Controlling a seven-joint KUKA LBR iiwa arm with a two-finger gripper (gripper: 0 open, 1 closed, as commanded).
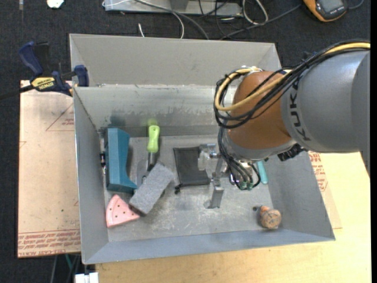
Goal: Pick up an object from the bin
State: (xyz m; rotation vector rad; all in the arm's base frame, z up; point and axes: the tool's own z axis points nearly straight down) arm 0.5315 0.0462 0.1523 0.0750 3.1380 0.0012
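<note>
Hovering low in the grey metal bin (pixel 177 63), gripper (pixel 215 201) hangs just right of a flat black square pad (pixel 188 165) at the bin's middle, the nearest thing. Cannot tell if claw is released or clenched. Grey foam block (pixel 150 187), blue plastic box (pixel 118 161), pink triangular piece (pixel 119 211) lie left; brown cork-like lump (pixel 270 217) right

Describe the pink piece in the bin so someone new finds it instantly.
Start at the grey metal bin and go to its near-left corner. There, below the teal box and beside the grey foam block, lies a flat pink wedge. It is the only pink, triangular thing there.
</note>
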